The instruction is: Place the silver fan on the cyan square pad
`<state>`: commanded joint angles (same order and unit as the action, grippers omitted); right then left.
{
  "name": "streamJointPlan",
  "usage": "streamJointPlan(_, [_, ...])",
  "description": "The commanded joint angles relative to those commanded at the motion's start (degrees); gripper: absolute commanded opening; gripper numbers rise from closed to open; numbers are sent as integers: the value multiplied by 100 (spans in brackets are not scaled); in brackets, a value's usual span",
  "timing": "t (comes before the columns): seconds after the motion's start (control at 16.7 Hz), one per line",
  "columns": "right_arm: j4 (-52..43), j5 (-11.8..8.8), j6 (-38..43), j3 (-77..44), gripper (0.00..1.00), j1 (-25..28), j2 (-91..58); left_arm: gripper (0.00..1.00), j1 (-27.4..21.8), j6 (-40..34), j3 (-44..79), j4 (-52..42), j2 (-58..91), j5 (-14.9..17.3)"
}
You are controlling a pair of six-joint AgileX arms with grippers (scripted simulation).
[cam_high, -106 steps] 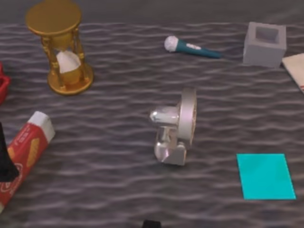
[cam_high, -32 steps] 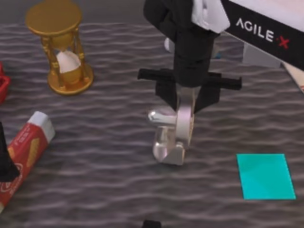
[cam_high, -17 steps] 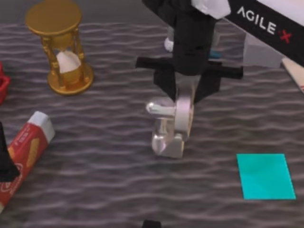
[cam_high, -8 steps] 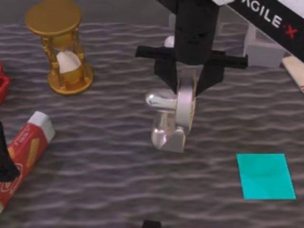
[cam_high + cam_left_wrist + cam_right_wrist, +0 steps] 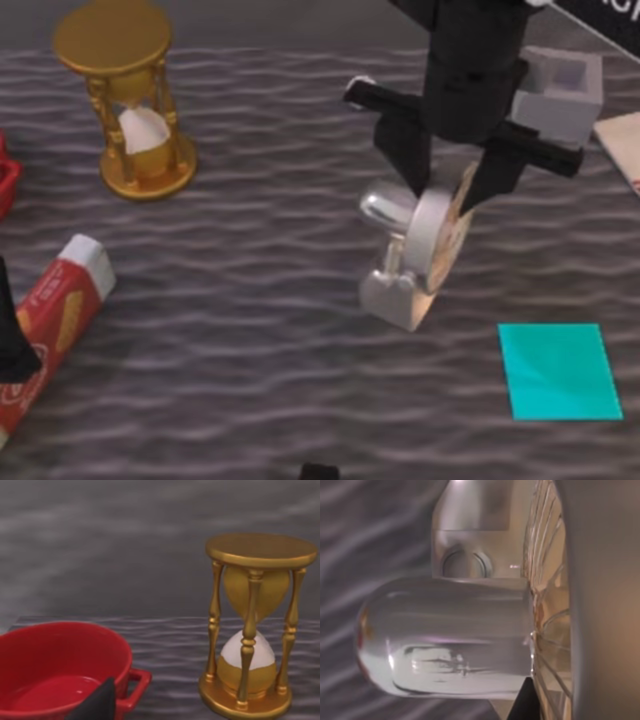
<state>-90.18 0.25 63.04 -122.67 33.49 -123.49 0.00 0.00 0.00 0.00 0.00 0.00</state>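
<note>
The right gripper [image 5: 447, 205] is clamped on the fan [image 5: 418, 252] ring, holding it tilted above mid-table. The pad [image 5: 560, 370] lies toward the table's right front corner.

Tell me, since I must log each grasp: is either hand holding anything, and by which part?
The right hand holds the silver fan by the top of its round cage, fingers either side of the ring. The left hand is empty.
</note>
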Motion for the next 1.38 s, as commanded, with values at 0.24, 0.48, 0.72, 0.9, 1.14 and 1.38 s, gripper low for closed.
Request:
streamJointPlan(0.24, [422, -2, 1716, 1449, 0, -324, 1152, 100, 0, 0, 0, 0, 0, 0])
streamJointPlan(0.48, [856, -5, 3519, 3082, 0, -657, 2342, 100, 0, 0, 0, 0, 0, 0])
streamJointPlan(0.72, [1148, 0, 4733, 4288, 0, -915, 3214, 100, 0, 0, 0, 0, 0, 0])
streamJointPlan(0.9, [1232, 3, 5026, 4584, 0, -990, 3464, 100, 0, 0, 0, 0, 0, 0])
streamJointPlan(1.14, [1221, 2, 5025, 4572, 0, -961, 3443, 100, 0, 0, 0, 0, 0, 0])
streamJointPlan(1.38, [1610, 1, 5012, 4903, 0, -994, 3415, 100, 0, 0, 0, 0, 0, 0])
